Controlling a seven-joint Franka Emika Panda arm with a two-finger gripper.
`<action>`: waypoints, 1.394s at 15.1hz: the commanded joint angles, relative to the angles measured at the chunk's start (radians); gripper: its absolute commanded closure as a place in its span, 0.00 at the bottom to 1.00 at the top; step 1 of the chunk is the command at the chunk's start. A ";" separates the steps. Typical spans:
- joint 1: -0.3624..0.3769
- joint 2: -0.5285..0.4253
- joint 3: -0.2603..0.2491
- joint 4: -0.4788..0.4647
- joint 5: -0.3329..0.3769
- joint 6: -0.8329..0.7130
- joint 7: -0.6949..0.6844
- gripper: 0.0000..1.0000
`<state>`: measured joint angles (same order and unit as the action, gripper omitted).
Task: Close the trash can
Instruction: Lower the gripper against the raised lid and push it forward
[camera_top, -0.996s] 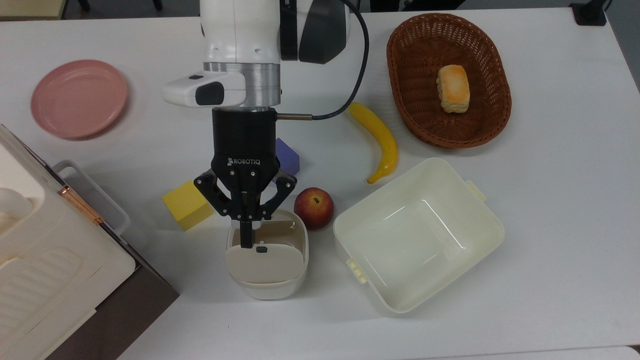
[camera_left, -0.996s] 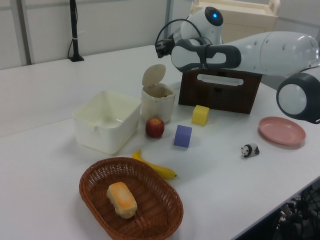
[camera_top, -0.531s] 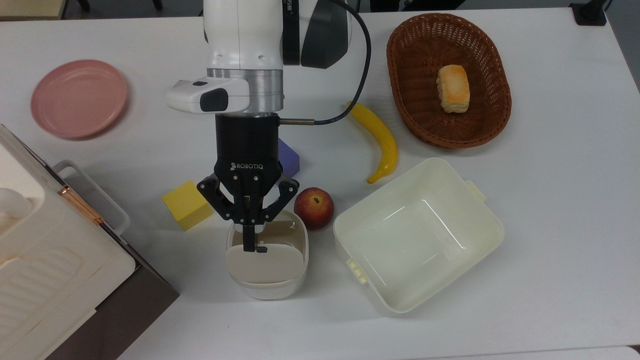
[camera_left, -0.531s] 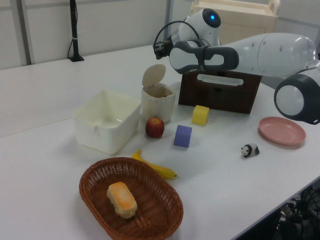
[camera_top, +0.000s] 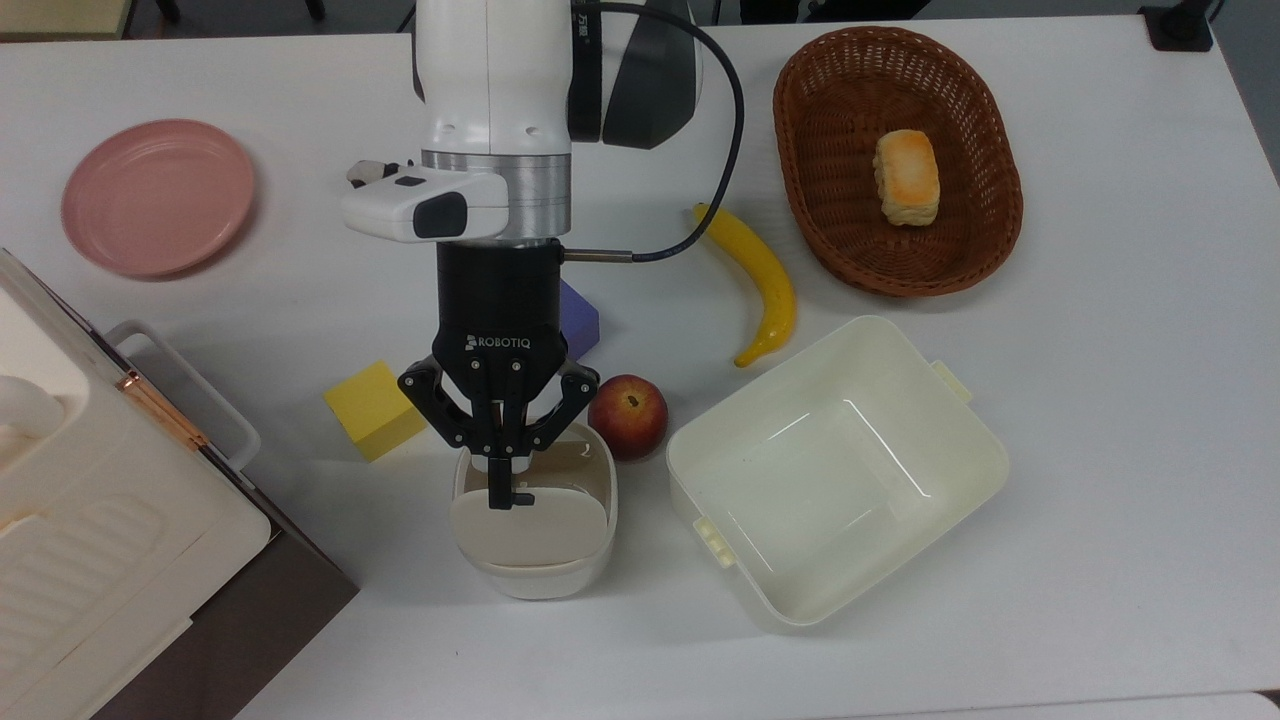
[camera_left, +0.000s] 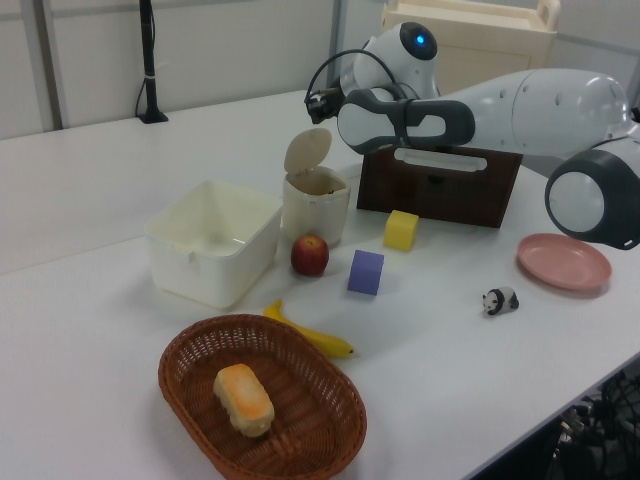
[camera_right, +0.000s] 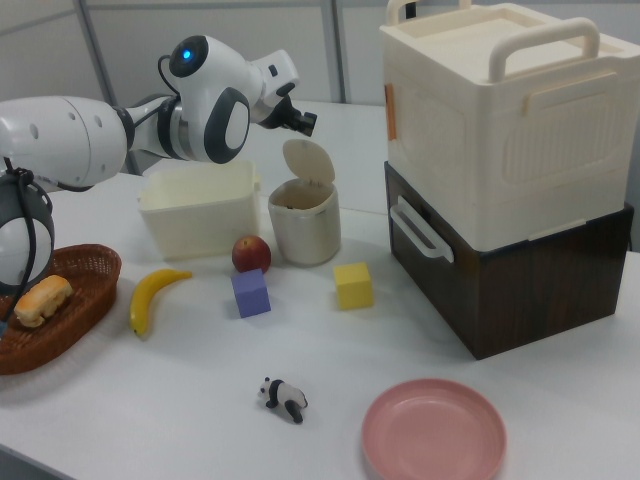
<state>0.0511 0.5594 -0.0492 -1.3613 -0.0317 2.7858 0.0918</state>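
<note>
- Top view: the gripper (camera_top: 499, 497) hangs over the trash can (camera_top: 533, 520), its 2 fingers (camera_top: 497, 480) pressed together into 1 black tip that overlaps the raised lid (camera_top: 530, 522) just beside the small black button (camera_top: 521, 496).
- Left view: the trash can (camera_left: 315, 205) stands on the white table (camera_left: 90, 200), its lid (camera_left: 306, 150) upright and open, with the gripper (camera_left: 318, 99) just above the lid's top edge; contact cannot be told.
- Right view: the lid (camera_right: 308, 160) tilts back from the can's mouth, and the gripper (camera_right: 303, 122) sits close above it.
- Top view, neighbours: an apple (camera_top: 627, 416) touches or nearly touches the can on the top view's right; a large cream tub (camera_top: 836, 470) lies further right; a yellow block (camera_top: 374, 410) sits to the top view's left, and a purple block (camera_top: 579, 316) is partly hidden behind the gripper body.
- Top view, further off: a banana (camera_top: 761, 282), a wicker basket (camera_top: 812, 218) holding a bread roll (camera_top: 907, 177), and a pink plate (camera_top: 158, 196).
</note>
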 joint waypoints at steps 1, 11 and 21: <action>0.003 0.020 -0.001 0.014 -0.020 0.020 -0.012 1.00; 0.001 -0.079 0.019 -0.105 -0.053 0.017 -0.012 1.00; -0.011 -0.076 0.020 -0.105 -0.077 0.017 -0.014 1.00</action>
<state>0.0448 0.5236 -0.0370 -1.4190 -0.0959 2.7858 0.0908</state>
